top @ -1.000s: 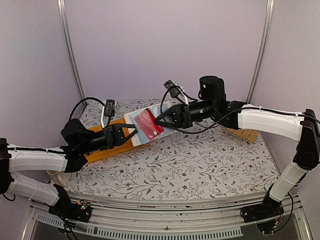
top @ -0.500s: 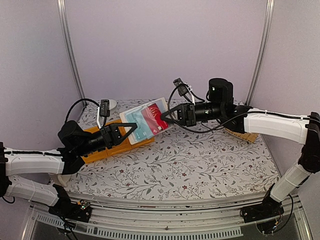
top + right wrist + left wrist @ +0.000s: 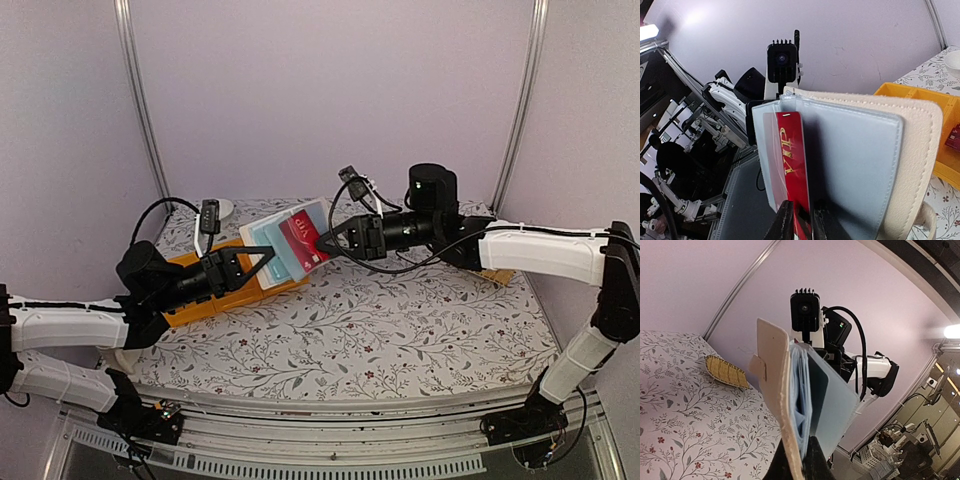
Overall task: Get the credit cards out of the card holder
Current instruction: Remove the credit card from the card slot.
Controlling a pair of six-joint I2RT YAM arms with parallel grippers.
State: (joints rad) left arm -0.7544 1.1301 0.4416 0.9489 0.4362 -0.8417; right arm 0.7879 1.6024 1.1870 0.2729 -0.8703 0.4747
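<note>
Above the flowered table [image 3: 400, 330], the card holder [image 3: 860, 165] is held in the air between the two grippers.

A yellow bin [image 3: 190, 308] is seen on the table beneath the left arm. The holder is spread open with its whitish cover outermost, and one edge is clamped firmly in the closed left gripper [image 3: 800, 460]. A teal card [image 3: 272, 243] and a red card [image 3: 792, 160] are seen in its clear sleeves. The red card's end is flanked by the fingers of the right gripper [image 3: 802, 220]; whether it is pinched or the fingers are just parted cannot be told.
</note>
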